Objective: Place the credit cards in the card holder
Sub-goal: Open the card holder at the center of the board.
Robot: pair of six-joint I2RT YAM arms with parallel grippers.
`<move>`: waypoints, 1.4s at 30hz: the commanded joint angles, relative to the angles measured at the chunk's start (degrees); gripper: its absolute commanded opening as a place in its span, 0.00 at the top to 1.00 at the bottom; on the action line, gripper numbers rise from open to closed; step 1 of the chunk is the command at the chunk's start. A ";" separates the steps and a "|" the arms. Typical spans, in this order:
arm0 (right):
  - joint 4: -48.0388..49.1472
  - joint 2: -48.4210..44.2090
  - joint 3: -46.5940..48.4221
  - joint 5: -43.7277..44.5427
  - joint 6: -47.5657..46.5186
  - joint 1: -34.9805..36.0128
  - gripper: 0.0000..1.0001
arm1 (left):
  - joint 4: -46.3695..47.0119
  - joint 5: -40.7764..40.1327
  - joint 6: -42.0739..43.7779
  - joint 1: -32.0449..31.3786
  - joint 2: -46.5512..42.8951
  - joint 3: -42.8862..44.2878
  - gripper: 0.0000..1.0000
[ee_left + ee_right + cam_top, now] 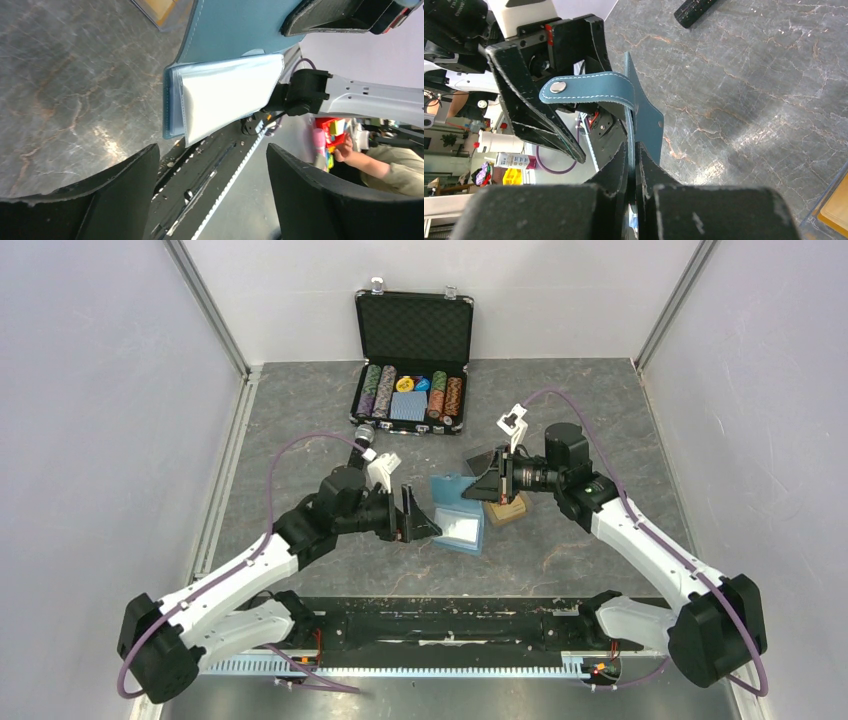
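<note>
The teal-blue card holder hangs open in the air above mid-table, its clear sleeves fanned out. My right gripper is shut on the edge of its leather cover, holding that cover upright; the snap tab curls away above the fingers. My left gripper stands open just short of the sleeves, nothing between its fingers. The orange-yellow credit cards lie in a clear box under my right wrist; an edge of them shows in the wrist views.
A black chip case stands open at the back centre, with rows of poker chips and a blue card deck inside. White walls close the table on three sides. The arm bases' dark rail runs along the near edge.
</note>
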 commanded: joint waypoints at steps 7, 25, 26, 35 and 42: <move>2.50 -2.03 -0.53 -0.07 1.16 -0.15 1.00 | 11.50 6.41 -5.13 0.05 6.00 0.21 0.23; 2.63 -1.87 -0.89 -0.23 1.56 -0.15 1.00 | 26.83 9.65 -11.11 0.08 5.19 -3.79 0.41; 2.66 -1.93 -0.89 -0.37 1.59 -0.18 1.00 | 27.45 9.51 -11.46 0.08 4.74 -3.76 0.40; 3.02 -2.73 -2.35 -0.79 6.03 -0.15 1.00 | 28.70 3.92 -12.51 0.03 0.95 -4.42 0.23; 7.07 -3.54 -6.60 0.80 16.47 -0.15 1.00 | 28.10 1.81 -11.58 0.07 2.24 -4.44 0.26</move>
